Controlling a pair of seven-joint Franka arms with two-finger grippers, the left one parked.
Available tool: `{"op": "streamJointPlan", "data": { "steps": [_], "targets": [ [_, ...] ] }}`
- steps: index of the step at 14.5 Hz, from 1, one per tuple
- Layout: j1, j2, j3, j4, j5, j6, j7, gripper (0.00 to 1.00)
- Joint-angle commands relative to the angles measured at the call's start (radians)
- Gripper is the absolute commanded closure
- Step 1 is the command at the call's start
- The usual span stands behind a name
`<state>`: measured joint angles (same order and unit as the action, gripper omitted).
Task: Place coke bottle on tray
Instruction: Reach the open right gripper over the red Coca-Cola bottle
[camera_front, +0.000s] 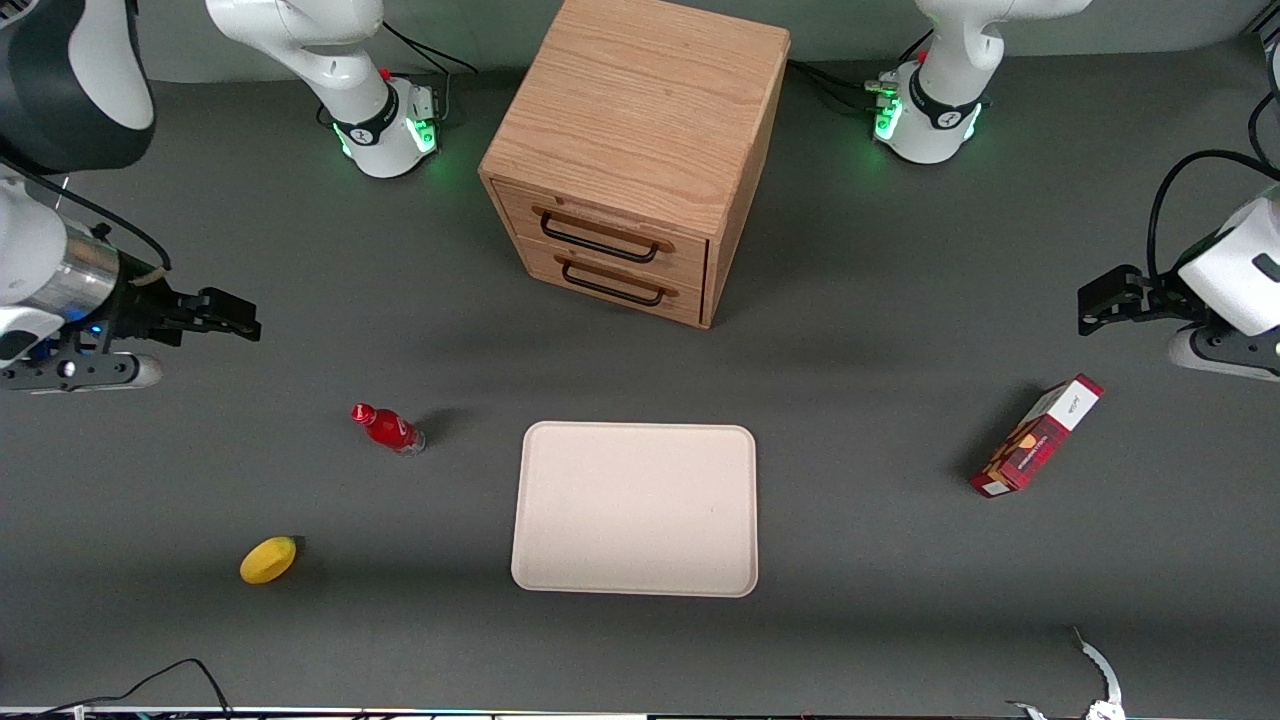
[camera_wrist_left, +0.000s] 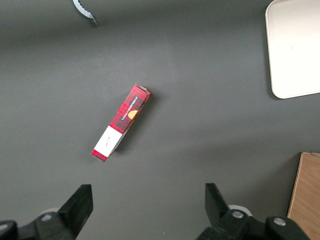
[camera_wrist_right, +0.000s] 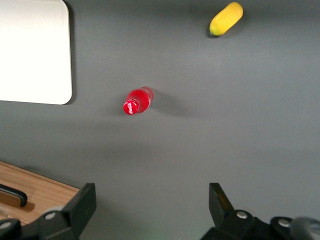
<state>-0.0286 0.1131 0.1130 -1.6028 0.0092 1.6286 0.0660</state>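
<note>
Grey matting covers the table (camera_front: 900, 620), and the tray (camera_front: 635, 508) serves as the reference point for all positions below. Cream-beige, with rounded corners and a low rim, the tray lies flat and holds nothing. The coke bottle (camera_front: 388, 428) stands upright on the matting just beside the tray, toward the working arm's end of the table, level with the tray edge farther from the front camera; bottle and tray do not touch. A yellow lemon-like fruit (camera_front: 268, 559) lies farther out toward the same end and nearer the front camera than the bottle, well apart from both bottle and tray. A wooden drawer cabinet (camera_front: 632, 160) sits farther from the front camera than the tray, both drawers closed, each with a dark handle. A red rectangular carton (camera_front: 1037, 436) lies on its side toward the parked arm's end of the table, well apart from the tray. The gripper (camera_front: 235, 320) hangs above bare matting toward the working arm's end, farther from the front camera than the bottle and well clear of it; the right wrist view shows its fingers (camera_wrist_right: 82, 205) spread apart with nothing between them. Nothing lies on the matting between bottle and tray.
</note>
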Motion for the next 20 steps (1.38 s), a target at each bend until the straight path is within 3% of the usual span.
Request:
{"op": "streamJointPlan", "data": {
  "steps": [1,10,13,20],
  "targets": [
    [-0.004,-0.076,0.013,-0.156,0.037,0.112,-0.006,0.00],
    [0.013,0.002,0.065,-0.256,0.021,0.384,0.060,0.00],
    [0.015,0.052,0.077,-0.258,-0.031,0.463,0.058,0.00],
    [0.013,0.100,0.085,-0.351,-0.034,0.631,0.058,0.00]
  ]
}}
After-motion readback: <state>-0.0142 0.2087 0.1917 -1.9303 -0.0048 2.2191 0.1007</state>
